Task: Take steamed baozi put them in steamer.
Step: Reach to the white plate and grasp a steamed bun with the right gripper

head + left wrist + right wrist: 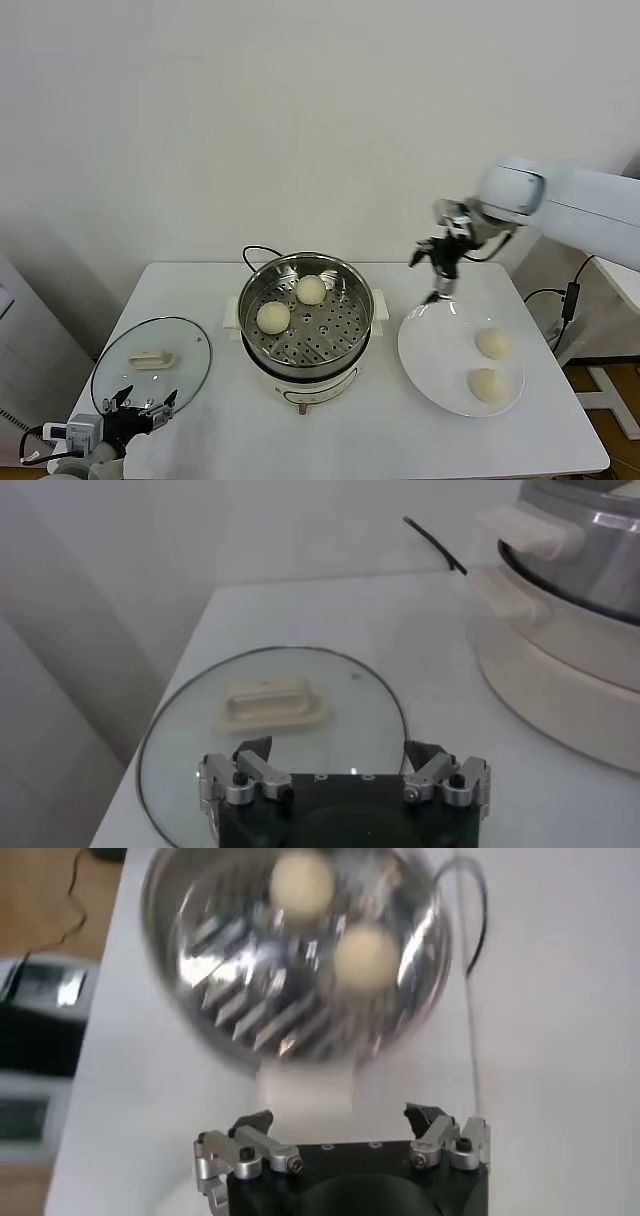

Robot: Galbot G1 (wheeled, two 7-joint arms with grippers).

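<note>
Two steamed baozi [311, 290] [273, 317] sit apart on the perforated tray of the steamer [305, 315], mid-table [200, 290]. Two more baozi [493, 343] [487, 384] lie on the white plate [430, 345] just beside it. The right claw [443, 268] hangs above the plate's far rim, wide and empty. The left claw [140, 407], also wide, rests by the glass lid [150, 360].

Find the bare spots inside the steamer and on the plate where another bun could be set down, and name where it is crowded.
In the steamer, the near and right tray is bare; two baozi crowd its far-left part. On the plate, the left half is free; two baozi fill the right side. The right gripper hangs open above the plate's far rim.
</note>
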